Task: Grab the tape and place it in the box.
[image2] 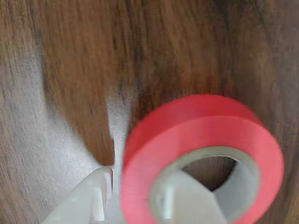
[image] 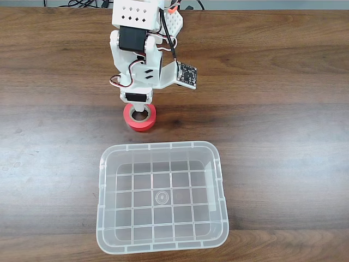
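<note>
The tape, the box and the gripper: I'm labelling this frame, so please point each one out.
tape [image: 132, 123], fixed view, on the red side of the roll.
box [image: 163, 146], fixed view, on the far rim lip.
gripper [image2: 133, 198], wrist view, midway between its fingertips, at the roll's wall.

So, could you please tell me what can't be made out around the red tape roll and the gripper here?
- Fixed view: the white gripper fingertips, hidden by the arm above the small red tape roll; their opening is unreadable.
- Wrist view: both white fingers are cut off by the bottom edge.
- Wrist view: the roll and brown wooden table are blurred.
</note>
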